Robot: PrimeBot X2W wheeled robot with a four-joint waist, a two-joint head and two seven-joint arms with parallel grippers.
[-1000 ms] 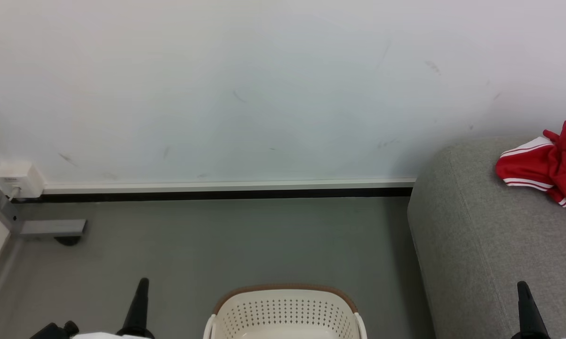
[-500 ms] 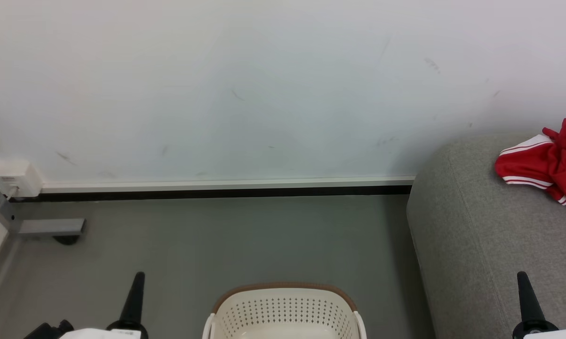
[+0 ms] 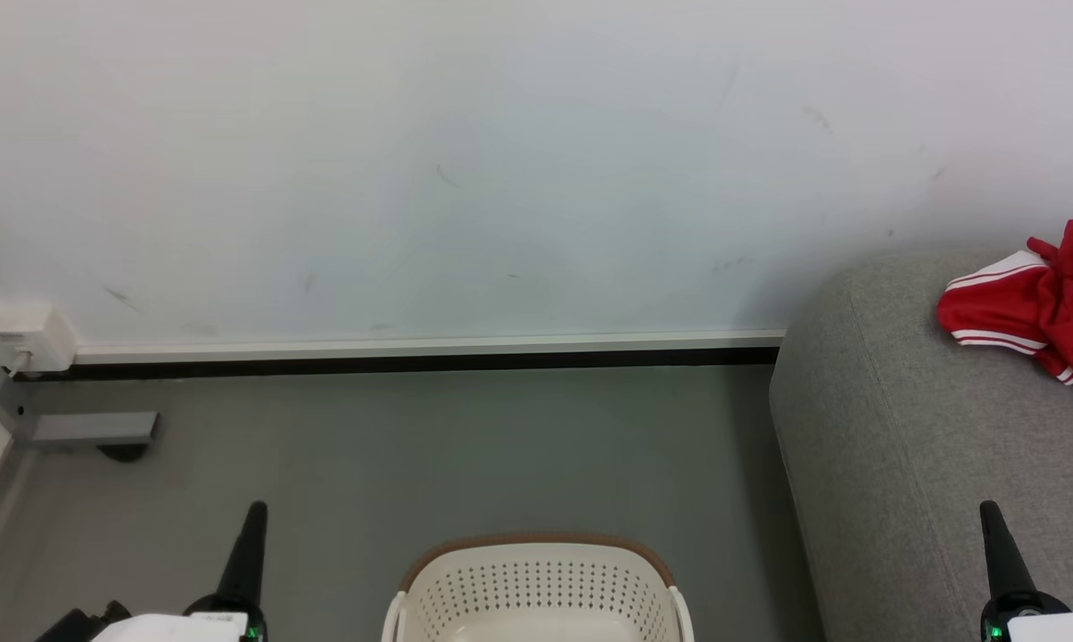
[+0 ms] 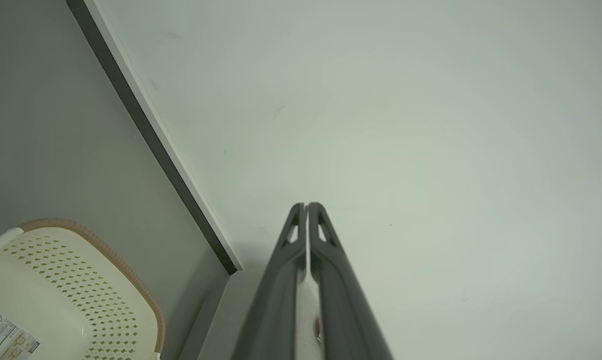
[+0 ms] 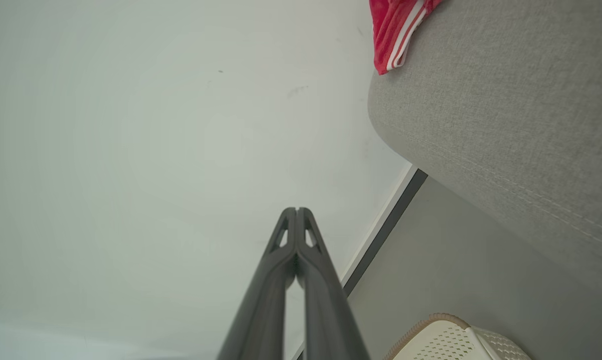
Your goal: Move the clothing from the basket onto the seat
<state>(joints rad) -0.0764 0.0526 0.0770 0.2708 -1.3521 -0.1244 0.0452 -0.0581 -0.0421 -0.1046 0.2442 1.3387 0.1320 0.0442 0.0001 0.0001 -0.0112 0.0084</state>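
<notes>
Both claws were closed, holding nothing: left claw over the floor, right claw over the seat, the basket between them, and the red clothing bunched on the seat well ahead of the right claw, near the wall. Risk, as I judged it: I saw only part of the basket's inside, bare plastic and a label, so calling the job finished could strand a garment. A blind reach down could knock the basket or scrape the seat's edge just left of the right claw; a white wall box sat far left, out of the way.
</notes>
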